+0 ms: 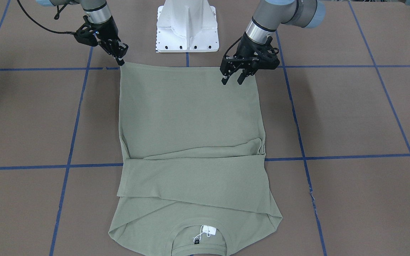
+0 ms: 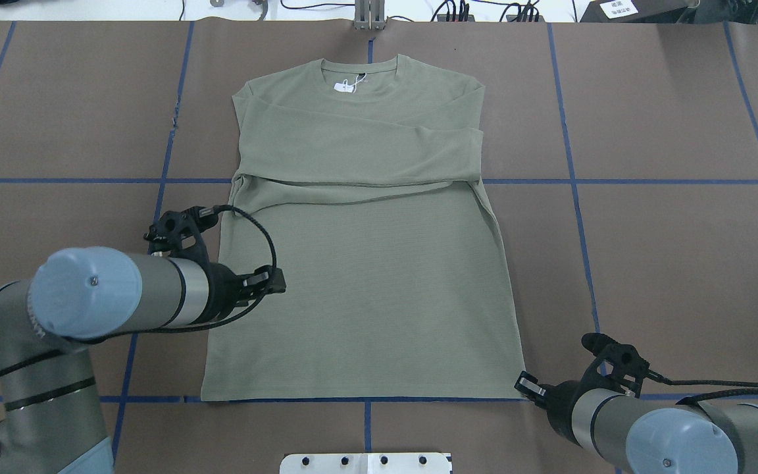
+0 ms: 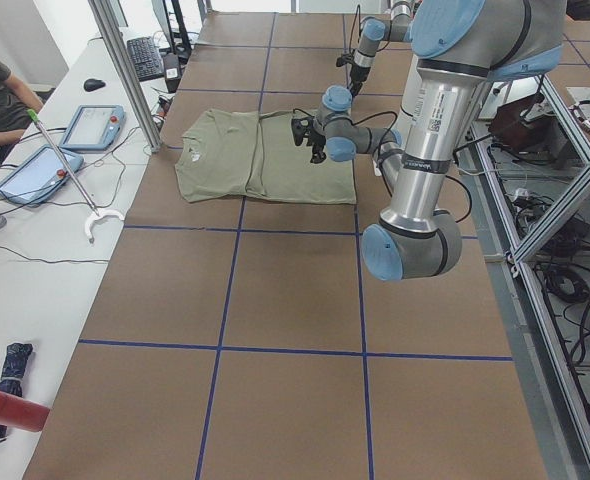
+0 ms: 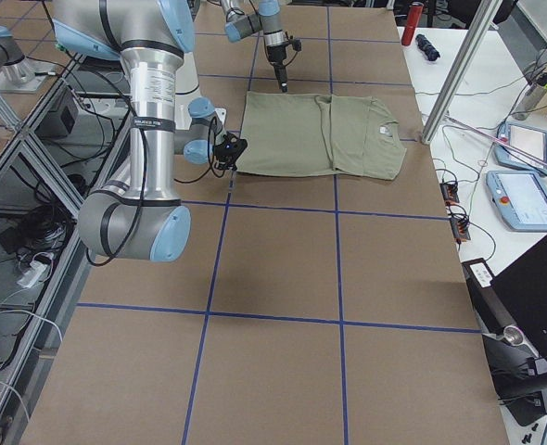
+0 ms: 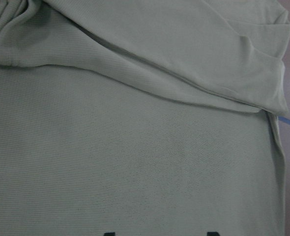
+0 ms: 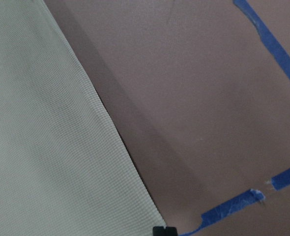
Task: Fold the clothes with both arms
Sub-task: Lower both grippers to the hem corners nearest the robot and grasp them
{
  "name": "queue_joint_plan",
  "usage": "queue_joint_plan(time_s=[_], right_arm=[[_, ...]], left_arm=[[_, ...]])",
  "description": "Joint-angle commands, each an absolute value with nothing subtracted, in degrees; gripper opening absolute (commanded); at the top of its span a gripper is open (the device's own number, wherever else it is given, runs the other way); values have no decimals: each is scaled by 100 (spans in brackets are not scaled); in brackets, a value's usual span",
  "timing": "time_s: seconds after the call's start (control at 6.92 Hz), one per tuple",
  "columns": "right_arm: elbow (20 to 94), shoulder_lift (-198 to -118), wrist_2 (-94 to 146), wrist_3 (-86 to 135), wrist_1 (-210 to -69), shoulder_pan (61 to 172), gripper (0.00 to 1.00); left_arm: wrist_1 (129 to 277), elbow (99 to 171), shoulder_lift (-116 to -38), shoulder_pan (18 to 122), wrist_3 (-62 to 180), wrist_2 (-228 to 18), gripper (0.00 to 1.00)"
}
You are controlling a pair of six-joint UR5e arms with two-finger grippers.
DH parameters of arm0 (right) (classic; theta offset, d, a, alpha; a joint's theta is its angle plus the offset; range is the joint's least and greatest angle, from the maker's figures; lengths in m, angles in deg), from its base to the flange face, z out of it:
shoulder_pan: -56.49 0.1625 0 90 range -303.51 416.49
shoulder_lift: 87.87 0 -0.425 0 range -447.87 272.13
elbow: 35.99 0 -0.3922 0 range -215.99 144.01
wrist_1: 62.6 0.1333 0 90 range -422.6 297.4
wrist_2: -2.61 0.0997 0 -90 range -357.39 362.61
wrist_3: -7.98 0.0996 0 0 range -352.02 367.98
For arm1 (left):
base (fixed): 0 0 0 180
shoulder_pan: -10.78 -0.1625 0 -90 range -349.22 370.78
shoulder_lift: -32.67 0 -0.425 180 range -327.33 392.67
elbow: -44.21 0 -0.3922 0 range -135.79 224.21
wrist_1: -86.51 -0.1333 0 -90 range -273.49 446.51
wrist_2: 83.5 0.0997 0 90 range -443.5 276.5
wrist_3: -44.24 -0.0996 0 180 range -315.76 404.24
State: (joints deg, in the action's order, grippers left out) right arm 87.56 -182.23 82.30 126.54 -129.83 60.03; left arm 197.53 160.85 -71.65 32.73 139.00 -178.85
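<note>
Shirt (image 1: 190, 113) lies flat on the tabletop (image 1: 347, 113), sleeves folded across the chest. It spreads directly beneath the left pincer (image 1: 232, 81), which hangs released above the cloth near one hem corner. The right pincer (image 1: 121, 63) is clenched at the other hem corner, with the shirt stretching away from its tips.

A sage-green shirt (image 2: 366, 276) lies flat mid-frame on the brown bench (image 2: 668, 263), collar toward the top with a white hang tag (image 2: 343, 85). Its sleeves are folded across the chest. The left gripper (image 2: 276, 283) hangs over the shirt's left edge. At lower right, the right gripper (image 2: 524, 384) sits at the hem's corner.
</note>
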Motion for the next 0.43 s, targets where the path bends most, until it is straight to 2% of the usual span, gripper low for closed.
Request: queue_joint_plan(time_s=[0.0,0.29], right_arm=[[8759,-18253,8224,12654,-12983,6009,0],[8750,-18253,8224,12654,-12983,6000,0]], left_arm=[[19576,16365,-6456,2741,14467,-17413,69],[19558,16348,-6121,2389,14794,-17306,69]])
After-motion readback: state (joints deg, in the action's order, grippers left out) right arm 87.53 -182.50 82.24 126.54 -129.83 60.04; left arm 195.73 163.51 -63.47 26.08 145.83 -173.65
